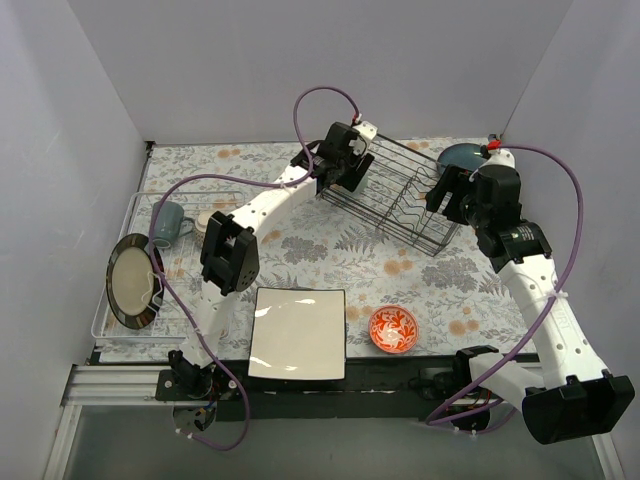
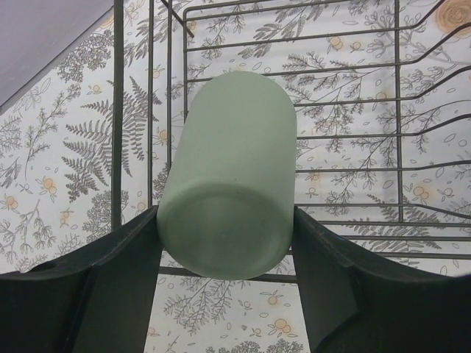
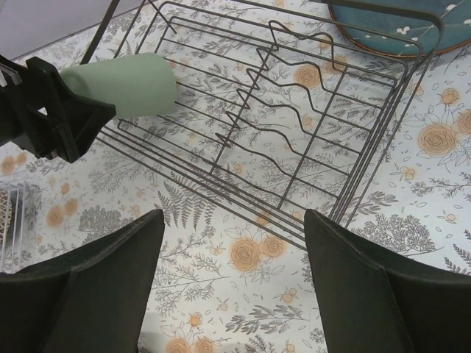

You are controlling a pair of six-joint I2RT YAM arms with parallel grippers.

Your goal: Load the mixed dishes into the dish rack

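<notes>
A pale green handleless cup [image 2: 228,176] lies sideways between my left gripper's [image 2: 227,254] fingers, its base towards the camera, and the gripper is shut on it. It hangs over the left end of the black wire dish rack [image 1: 400,200], above the rack's floor wires [image 2: 353,132]. In the right wrist view the same cup [image 3: 125,87] is just inside the rack [image 3: 294,147]. My right gripper [image 3: 234,243] stands open and holds nothing, above the cloth near the rack's right end [image 1: 447,197]. A white square plate [image 1: 298,333] and a red-orange patterned bowl [image 1: 393,329] sit near the front edge.
A dark teal plate [image 1: 460,156] with small flowers lies behind the rack's right end. A pale wire tray [image 1: 115,325] at the left holds a grey-blue mug [image 1: 168,222] and an upright round plate [image 1: 133,282]. Grey walls close in the back and both sides.
</notes>
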